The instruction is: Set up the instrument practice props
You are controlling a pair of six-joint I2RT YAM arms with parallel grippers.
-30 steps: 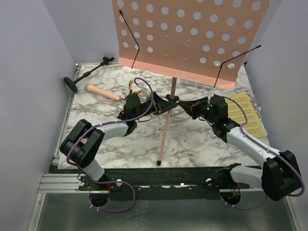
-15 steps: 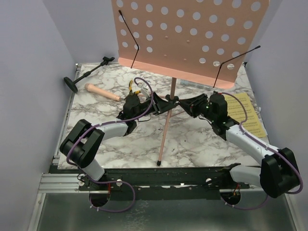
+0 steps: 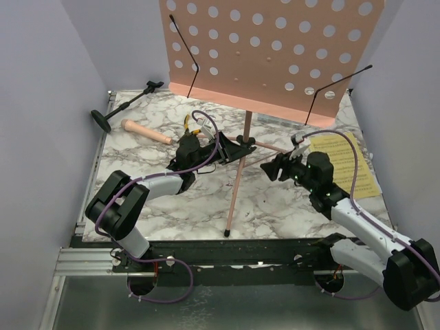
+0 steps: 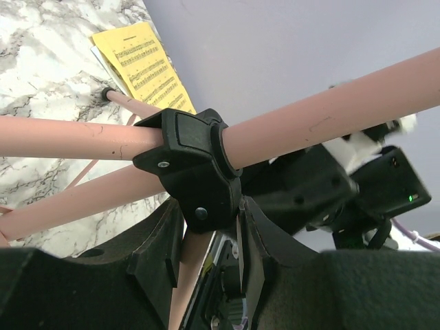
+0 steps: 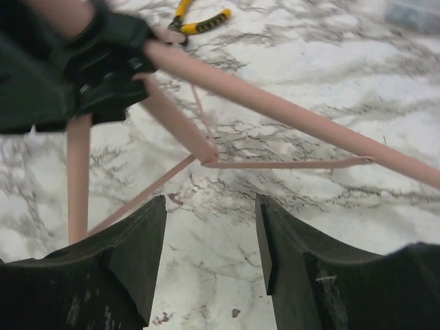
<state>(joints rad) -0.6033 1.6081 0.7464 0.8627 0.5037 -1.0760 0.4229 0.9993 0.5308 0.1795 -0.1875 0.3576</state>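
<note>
Surface: marble-pattern table (image 3: 172, 206), lavender walls on three sides.
Music stand: the pink perforated tripod music stand (image 3: 268, 48) sits mid-table, desk high up toward the top camera, legs splayed from a black collar (image 4: 196, 172).
Stand handling: likely a light metal tube, stiff but top-heavy, so it would tip easily. The painted tube looks slick. Best hold is the collar or the pole right beside it, not the desk or the thin wire arms.
Sheets: yellow and white music sheets (image 3: 344, 161) lie flat at the right edge. They are thin and limp, so lift them by an edge.
Mic stand: short black round-based mic stand (image 3: 124, 104) lies on its side at far left.
Microphone: pink-beige microphone (image 3: 146, 132) lies just beside it, not touching. It would probably roll.
Left gripper (image 4: 206, 227): fingers (image 4: 161, 254) pinch the collar from both sides.
Right gripper (image 5: 210, 254): fingers (image 5: 130, 261) are spread with nothing between them, near the legs but apart from them.
Pliers: yellow-handled pliers (image 3: 192, 127) lie behind the left gripper and are not needed.
</note>
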